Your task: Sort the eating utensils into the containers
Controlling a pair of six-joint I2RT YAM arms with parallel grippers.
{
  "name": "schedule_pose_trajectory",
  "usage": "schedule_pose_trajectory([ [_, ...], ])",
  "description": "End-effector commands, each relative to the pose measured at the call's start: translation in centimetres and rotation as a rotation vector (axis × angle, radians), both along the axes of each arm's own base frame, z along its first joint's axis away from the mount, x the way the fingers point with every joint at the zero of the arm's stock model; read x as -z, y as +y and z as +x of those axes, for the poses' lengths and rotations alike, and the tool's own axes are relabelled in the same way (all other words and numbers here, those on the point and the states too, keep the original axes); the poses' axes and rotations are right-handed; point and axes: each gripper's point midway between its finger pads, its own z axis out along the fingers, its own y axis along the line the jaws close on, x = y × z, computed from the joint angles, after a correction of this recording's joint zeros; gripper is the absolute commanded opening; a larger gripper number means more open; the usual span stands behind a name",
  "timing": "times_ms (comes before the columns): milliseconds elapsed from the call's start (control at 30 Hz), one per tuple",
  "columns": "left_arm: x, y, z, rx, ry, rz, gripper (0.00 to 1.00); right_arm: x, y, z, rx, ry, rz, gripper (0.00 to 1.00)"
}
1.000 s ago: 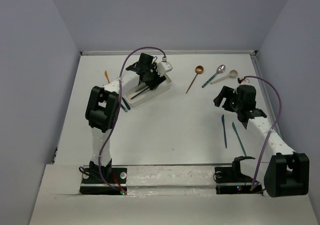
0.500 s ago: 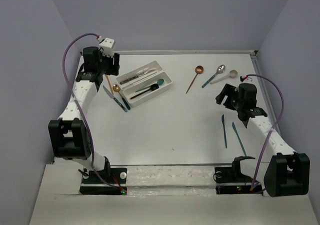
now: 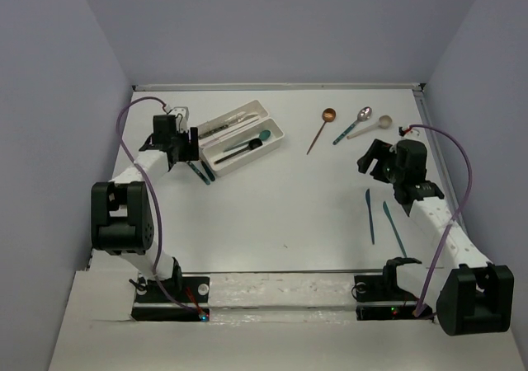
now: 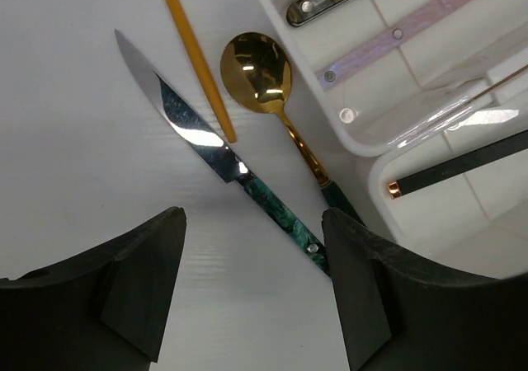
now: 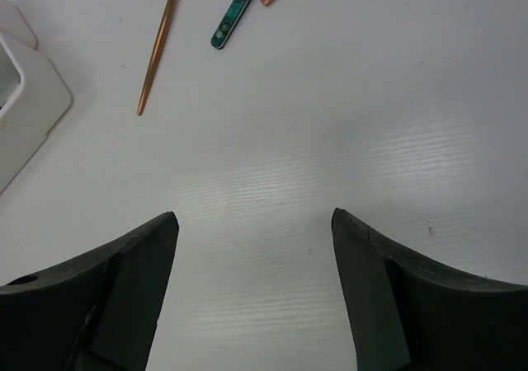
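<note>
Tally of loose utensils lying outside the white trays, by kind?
Spoons: 4 (gold spoon with a dark green handle, copper spoon, silver spoon with a teal handle, cream spoon)
Knives: 3 (steel knife with a green marbled handle, two slim blue knives)
Unclear kind: 1 (slim orange handle, its head out of frame)
Total: 8

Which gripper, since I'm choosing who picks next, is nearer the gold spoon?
Left. The left gripper hovers over the gold spoon; the right gripper is far across the table, on its right side.
</note>
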Motion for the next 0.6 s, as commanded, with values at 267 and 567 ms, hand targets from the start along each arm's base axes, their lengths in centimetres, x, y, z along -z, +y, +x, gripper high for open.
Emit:
schedule_pose_trajectory([
  [267,4.0,1.0,1.4,-0.078,0.020,-0.006,0.77,-0.7,-0.6,0.0,0.013,-0.026,-0.024,0.81],
  [567,5.9,1.4,1.7,-0.090,0.052,0.010,0.73,-0.8,-0.7,-0.1,0.015,-0.029,-0.028,0.81],
])
